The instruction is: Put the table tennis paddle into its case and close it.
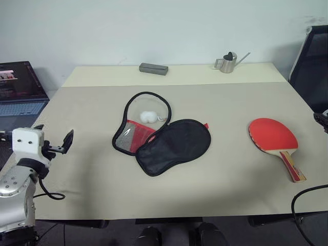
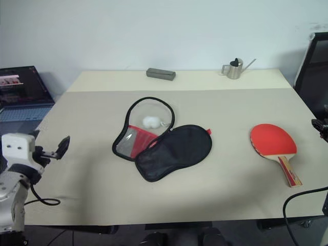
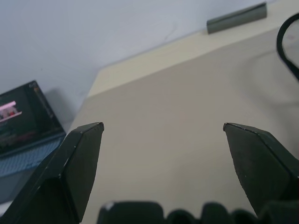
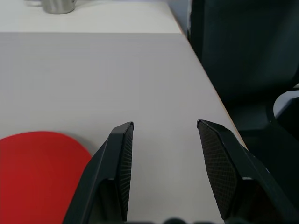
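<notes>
Pale beige counter point(image 1: 102, 184) stands against a plain white wall, with a lighter strip along its far edge. On that far strip: a small grey rectangular block point(image 1: 153, 68) near the middle, and a small metal watering can with a thin spout point(image 1: 228, 62) toward the far right corner.

Soft paddle-shaped zip case point(image 1: 169, 143) lies near the middle of the counter, unzipped and opened out. Black fabric half faces up on the right; red half with a clear or mesh panel lies partly under it on the left. Black zipper rim loops out toward the far edge, and two small white balls sit inside that loop.

Table tennis paddle with round red rubber blade and short light wooden handle point(image 1: 274, 137) lies flat near the right edge, well apart from the case, handle pointing toward the near edge.

Left gripper point(image 3: 163, 128) hovers over the left edge of the counter, fingers point(image 3: 77, 158) spread wide, nothing between them. Right gripper point(image 4: 164, 125) is at the right edge, just beside the red blade; its fingers point(image 4: 119, 158) stand apart, released, holding nothing.

Open laptop point(image 1: 18, 92) sits off the counter's left side; dark office chair point(image 1: 312, 61) stands past the far right corner.
</notes>
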Tool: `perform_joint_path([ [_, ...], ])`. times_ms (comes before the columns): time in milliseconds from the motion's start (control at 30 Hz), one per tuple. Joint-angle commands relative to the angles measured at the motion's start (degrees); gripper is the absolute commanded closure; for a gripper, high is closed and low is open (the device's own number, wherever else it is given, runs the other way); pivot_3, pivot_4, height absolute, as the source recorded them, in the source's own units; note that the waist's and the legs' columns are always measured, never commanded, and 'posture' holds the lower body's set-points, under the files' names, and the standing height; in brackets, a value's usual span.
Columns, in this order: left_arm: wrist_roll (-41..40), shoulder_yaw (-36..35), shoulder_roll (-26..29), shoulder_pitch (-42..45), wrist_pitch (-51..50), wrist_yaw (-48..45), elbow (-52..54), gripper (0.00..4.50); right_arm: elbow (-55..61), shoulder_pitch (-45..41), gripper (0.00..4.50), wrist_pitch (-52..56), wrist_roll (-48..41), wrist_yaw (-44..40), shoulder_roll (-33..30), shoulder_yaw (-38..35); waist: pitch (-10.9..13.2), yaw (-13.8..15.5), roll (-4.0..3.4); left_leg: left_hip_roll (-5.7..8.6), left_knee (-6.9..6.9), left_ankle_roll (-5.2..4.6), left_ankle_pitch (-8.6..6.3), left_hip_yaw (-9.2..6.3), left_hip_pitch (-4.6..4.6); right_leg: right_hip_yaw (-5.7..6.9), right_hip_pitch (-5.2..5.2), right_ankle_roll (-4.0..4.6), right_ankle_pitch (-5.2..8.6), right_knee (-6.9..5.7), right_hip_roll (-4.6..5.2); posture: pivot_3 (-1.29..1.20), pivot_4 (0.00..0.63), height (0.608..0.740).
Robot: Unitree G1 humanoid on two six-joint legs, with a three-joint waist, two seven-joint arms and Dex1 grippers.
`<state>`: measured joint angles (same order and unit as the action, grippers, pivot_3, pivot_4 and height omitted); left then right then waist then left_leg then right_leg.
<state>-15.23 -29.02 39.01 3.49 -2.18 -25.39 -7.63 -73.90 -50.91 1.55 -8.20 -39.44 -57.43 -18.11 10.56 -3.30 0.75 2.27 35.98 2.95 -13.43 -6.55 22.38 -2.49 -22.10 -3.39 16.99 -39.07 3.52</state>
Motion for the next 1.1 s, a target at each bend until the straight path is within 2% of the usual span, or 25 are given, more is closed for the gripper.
perform_joint_path([
  [33,0.83,0.13,0.56,1.71,1.92,0.33,-1.43,0.00,1.81,-1.97,2.17,-0.90,0.55,-0.87,-2.59,0.17,0.01,0.05,0.01,0.00,0.01,0.00,0.00,-0.01,0.01,0.01,0.00,-0.01,0.00,0.00,0.00,0.00,0.150,0.740],
  [367,0.74,2.17,1.06,8.14,5.21,-2.71,-8.60,0.00,4.03,-2.67,2.17,-0.22,-0.32,-4.99,-2.78,-0.22,0.01,-0.05,0.01,0.00,0.02,0.00,0.00,0.07,0.00,-0.05,0.00,-0.07,-0.07,0.03,0.00,0.00,0.150,0.740],
  [600,-0.81,-0.40,2.72,7.43,6.73,-4.53,-9.92,0.00,5.20,-1.40,2.17,0.68,-1.64,-7.45,-0.47,-1.02,0.01,-0.06,0.01,-0.02,0.03,-0.01,-0.01,0.08,0.01,-0.07,-0.02,-0.07,-0.07,0.03,-0.02,0.00,0.150,0.740],
  [733,-3.06,-0.47,3.53,7.60,5.60,-7.89,-10.24,0.00,8.50,0.31,2.17,2.22,-1.48,-13.15,0.53,0.63,0.01,0.02,0.01,-0.02,0.03,-0.01,-0.01,0.07,0.01,-0.06,-0.02,-0.07,-0.08,0.03,-0.01,0.00,0.150,0.740],
  [800,-3.65,0.47,3.97,8.70,5.16,-9.90,-10.82,0.00,12.80,2.71,2.17,3.59,-1.94,-19.39,1.14,1.96,0.01,0.03,0.01,-0.02,0.03,-0.01,-0.01,0.07,0.01,-0.05,-0.02,-0.08,-0.08,0.02,-0.01,0.00,0.150,0.740],
  [900,-5.64,0.34,4.46,10.18,3.66,-12.80,-11.08,0.00,20.63,6.08,2.17,7.49,-3.99,-23.24,2.32,2.28,0.01,0.03,0.01,-0.02,0.06,-0.01,-0.01,0.04,0.02,-0.03,-0.01,-0.09,-0.09,0.01,-0.01,0.00,0.150,0.740],
  [1000,-8.01,1.38,5.66,11.31,0.26,-18.04,-10.24,0.00,36.21,11.22,2.17,15.21,-8.63,-26.09,5.32,2.76,0.00,-0.07,0.01,-0.04,0.08,-0.01,-0.01,0.02,0.02,-0.03,-0.01,-0.10,-0.09,-0.01,-0.02,0.00,0.150,0.740],
  [1100,-10.64,2.31,6.93,11.65,-3.39,-23.52,-9.41,0.00,50.74,16.70,2.17,23.00,-12.54,-24.97,7.48,2.80,-0.01,-0.14,-0.01,-0.08,0.08,-0.01,-0.01,0.00,0.01,-0.03,-0.02,-0.10,-0.10,-0.03,-0.05,0.00,0.150,0.740],
])
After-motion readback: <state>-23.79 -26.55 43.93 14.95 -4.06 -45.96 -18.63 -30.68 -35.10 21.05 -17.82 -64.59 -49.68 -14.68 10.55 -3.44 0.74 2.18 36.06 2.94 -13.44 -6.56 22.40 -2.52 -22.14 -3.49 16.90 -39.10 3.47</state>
